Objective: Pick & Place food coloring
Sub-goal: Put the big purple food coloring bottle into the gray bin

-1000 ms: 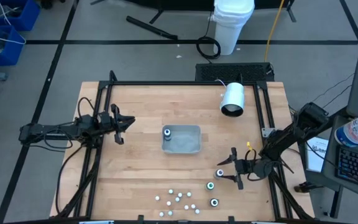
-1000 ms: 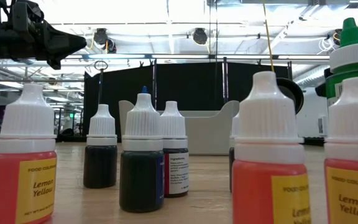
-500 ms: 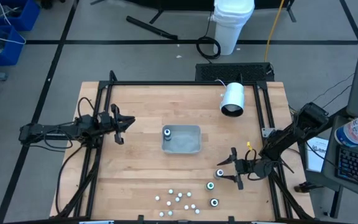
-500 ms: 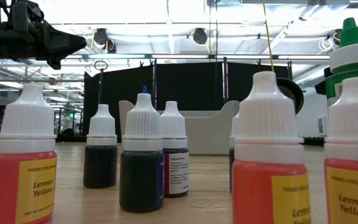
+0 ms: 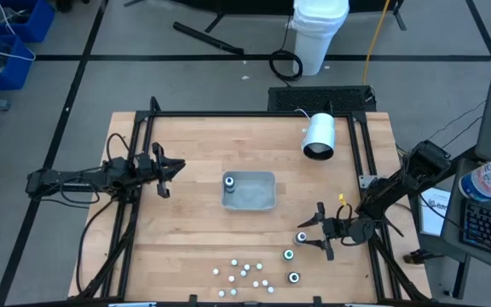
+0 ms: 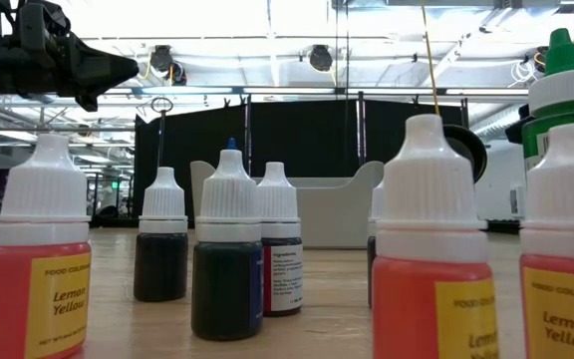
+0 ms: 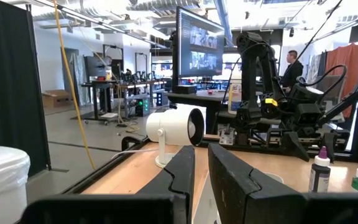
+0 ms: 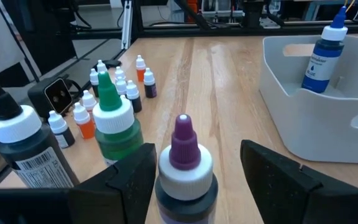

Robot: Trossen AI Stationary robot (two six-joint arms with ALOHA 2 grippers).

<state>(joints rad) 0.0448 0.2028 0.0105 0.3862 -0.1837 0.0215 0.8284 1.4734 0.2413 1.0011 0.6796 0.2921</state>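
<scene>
A purple-capped food coloring bottle [image 8: 184,155] stands upright on the wooden table near its right edge [image 5: 302,238]. My right gripper [image 8: 194,168] is open, one finger on each side of it; whether a finger touches it I cannot tell. Just beside stand a green bottle [image 8: 114,124] and a black white-capped one [image 8: 23,149]. Several tiny bottles [image 5: 245,273] stand clustered at the near edge. A blue bottle [image 8: 324,59] stands in the grey tray [image 5: 262,205]. My left gripper [image 5: 176,168] hovers at the table's left, shut and holding nothing.
A large white cylinder [image 5: 319,136] lies at the far right of the table. Black frame rails [image 5: 135,196] run along both sides. The low view is filled by bottles close up, three labelled lemon yellow [image 6: 38,279]. Bare wood lies between tray and cluster.
</scene>
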